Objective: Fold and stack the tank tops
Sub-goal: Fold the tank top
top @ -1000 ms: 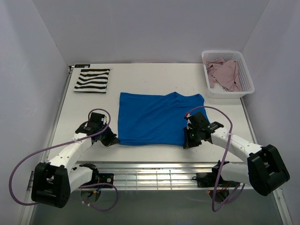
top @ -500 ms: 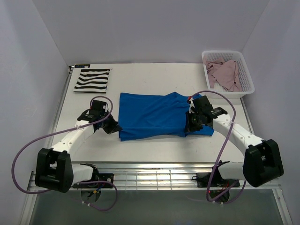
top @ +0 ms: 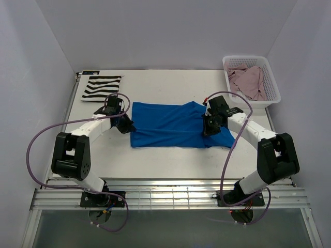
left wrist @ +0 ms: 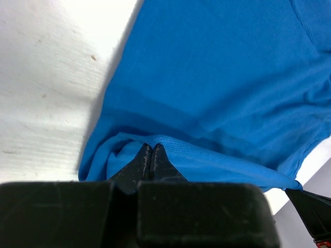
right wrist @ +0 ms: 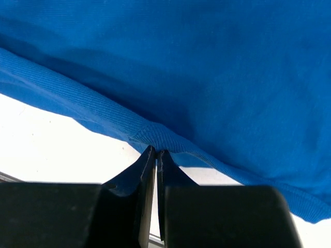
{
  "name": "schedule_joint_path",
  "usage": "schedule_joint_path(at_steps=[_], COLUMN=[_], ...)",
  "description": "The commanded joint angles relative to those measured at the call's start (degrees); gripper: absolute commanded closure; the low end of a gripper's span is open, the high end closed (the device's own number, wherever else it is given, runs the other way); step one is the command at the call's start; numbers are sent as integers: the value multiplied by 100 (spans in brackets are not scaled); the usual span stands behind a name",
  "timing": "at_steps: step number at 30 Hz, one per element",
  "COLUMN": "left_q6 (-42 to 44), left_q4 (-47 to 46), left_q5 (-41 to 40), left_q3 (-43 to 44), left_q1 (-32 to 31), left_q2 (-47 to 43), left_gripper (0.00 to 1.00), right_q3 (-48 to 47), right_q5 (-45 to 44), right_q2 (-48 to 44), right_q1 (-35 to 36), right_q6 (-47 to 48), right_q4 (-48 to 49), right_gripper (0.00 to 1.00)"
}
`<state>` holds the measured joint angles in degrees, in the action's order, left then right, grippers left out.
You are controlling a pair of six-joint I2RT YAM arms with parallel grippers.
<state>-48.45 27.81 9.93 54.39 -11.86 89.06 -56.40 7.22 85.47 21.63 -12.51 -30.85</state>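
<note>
The bright blue tank top [top: 170,126] lies in the middle of the table, its near edge lifted and carried back over itself. My left gripper [top: 125,127] is shut on its left hem, seen in the left wrist view [left wrist: 151,149] pinching blue cloth [left wrist: 217,77]. My right gripper [top: 208,129] is shut on its right hem, seen in the right wrist view [right wrist: 156,152] pinching the ribbed edge [right wrist: 207,77]. The striped tank top [top: 102,88] lies folded at the back left. The pink-mauve tank top [top: 248,80] lies crumpled in the basket.
The white lattice basket [top: 272,85] stands at the back right corner. White walls close in the table on three sides. A metal rack [top: 170,194] runs along the near edge by the arm bases.
Both grippers have moved away from the near edge toward the back, carrying the blue top's near hem with them. The visible blue cloth has become shorter front to back.
</note>
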Motion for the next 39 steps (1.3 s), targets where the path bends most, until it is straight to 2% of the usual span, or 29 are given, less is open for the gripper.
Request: schedule_joint_path(at_steps=[1, 5, 7, 8, 10, 11, 12, 13, 14, 15, 19, 20, 23, 27, 29, 31, 39], left_q6=[142, 107, 125, 151, 248, 274, 309, 336, 344, 345, 353, 353, 415, 722, 932, 1012, 1531], left_q4=[-74, 5, 49, 66, 110, 128, 154, 163, 180, 172, 172, 172, 102, 23, 40, 14, 110], left_q5=[-220, -369, -448, -457, -405, -387, -370, -317, -308, -317, -273, -194, -71, -175, -202, -298, -431], left_q3=[326, 563, 704, 757, 924, 976, 1064, 1108, 1126, 1144, 1153, 1144, 1109, 1564, 2063, 2382, 3709], left_q1=[157, 245, 263, 263, 280, 280, 272, 280, 272, 272, 272, 280, 280, 280, 272, 280, 403], left_q2=[181, 489, 612, 717, 815, 867, 877, 868, 850, 763, 446, 385, 218, 357, 681, 928, 2526], left_gripper=[100, 100, 91, 71, 42, 29, 21, 19, 16, 8, 2, 2, 2, 2, 2, 2, 2], right_q3=[-353, -590, -722, -888, -1039, -1170, -1232, -1268, -1285, -1268, -1023, -952, -680, -845, -1274, -1644, -3734], right_q5=[-142, -142, -221, -239, -265, -257, -257, -239, -239, -230, -370, -406, -432, -415, -292, -178, -11], right_q2=[294, 637, 883, 953, 1164, 1208, 1261, 1253, 1235, 1139, 665, 438, 155, 31, 258, 504, 2253], right_q1=[-79, -132, -150, -159, -168, -168, -168, -168, -168, -159, -168, -159, -168, -168, -185, -185, -176], right_q6=[205, 214, 214, 214, 214, 214, 214, 214, 214, 205, 232, 232, 258, 451, 495, 504, 416], right_q4=[141, 281, 325, 299, 281, 255, 229, 211, 202, 202, 237, 246, 272, 413, 536, 658, 677], right_gripper=[92, 92, 92, 92, 92, 87, 81, 75, 62, 54, 36, 29, 15, 3, 2, 10, 10])
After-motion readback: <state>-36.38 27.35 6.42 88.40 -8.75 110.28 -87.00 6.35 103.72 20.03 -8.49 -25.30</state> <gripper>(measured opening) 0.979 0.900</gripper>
